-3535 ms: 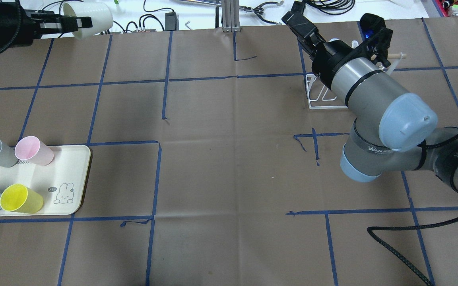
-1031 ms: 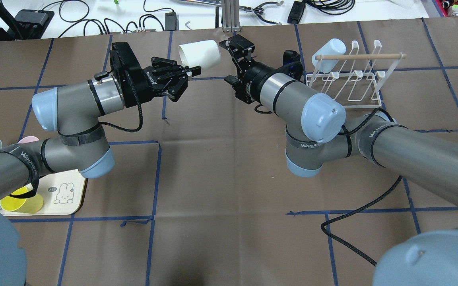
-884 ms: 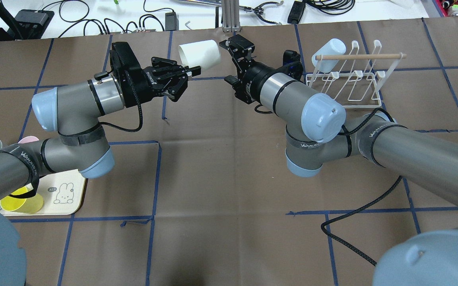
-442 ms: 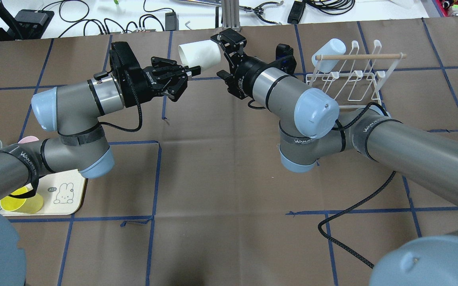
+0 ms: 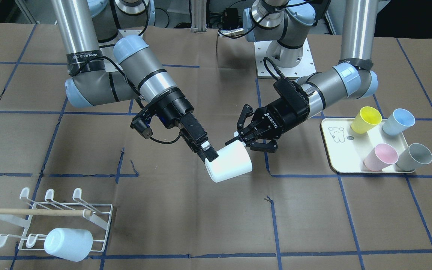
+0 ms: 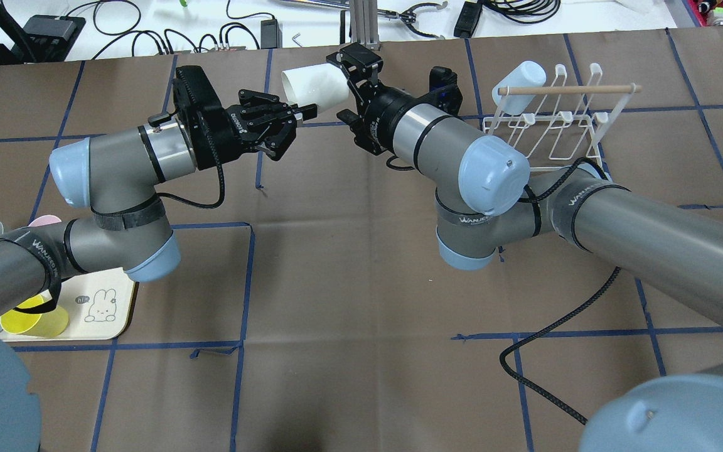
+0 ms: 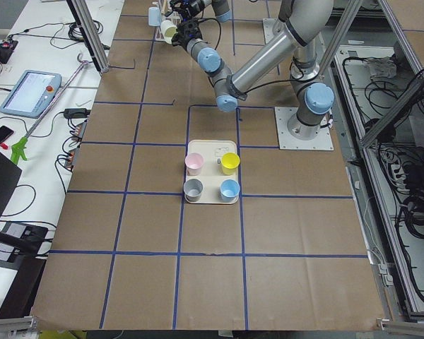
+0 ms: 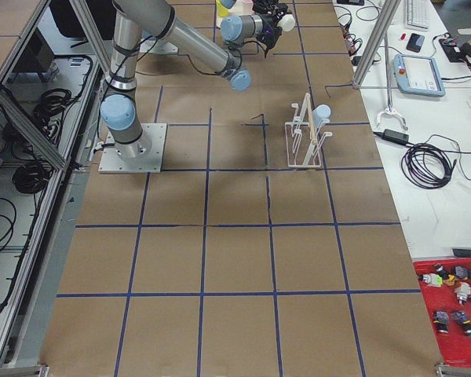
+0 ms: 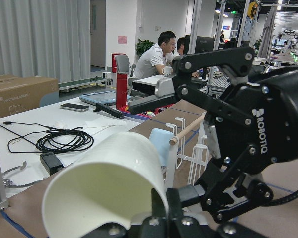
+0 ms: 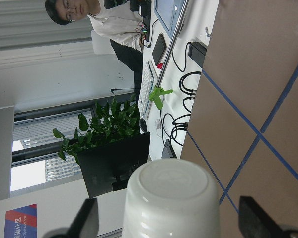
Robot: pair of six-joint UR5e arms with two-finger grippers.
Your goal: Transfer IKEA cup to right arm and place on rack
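A white cup (image 6: 312, 88) lies on its side in the air over the table's far middle; it also shows in the front view (image 5: 229, 164). My left gripper (image 6: 302, 113) is shut on the cup's rim, also seen from the front (image 5: 238, 141). My right gripper (image 6: 341, 88) is open, its jaws on either side of the cup's base (image 10: 171, 203); neither finger (image 5: 205, 149) lies against the cup's side. Its fingers (image 10: 87, 220) show apart in the right wrist view. The white wire rack (image 6: 550, 129) with a wooden dowel stands to the right.
A light blue cup (image 6: 520, 78) hangs on the rack's far left peg; it also shows in the front view (image 5: 68, 243). A cream tray (image 5: 341, 150) at the near left holds yellow, blue, pink and grey cups. A black cable (image 6: 550, 351) hangs in the air under my right arm.
Both arms swung in from the sides. In the last second my right gripper moved left until its open jaws straddle the cup's base. My left gripper held still.
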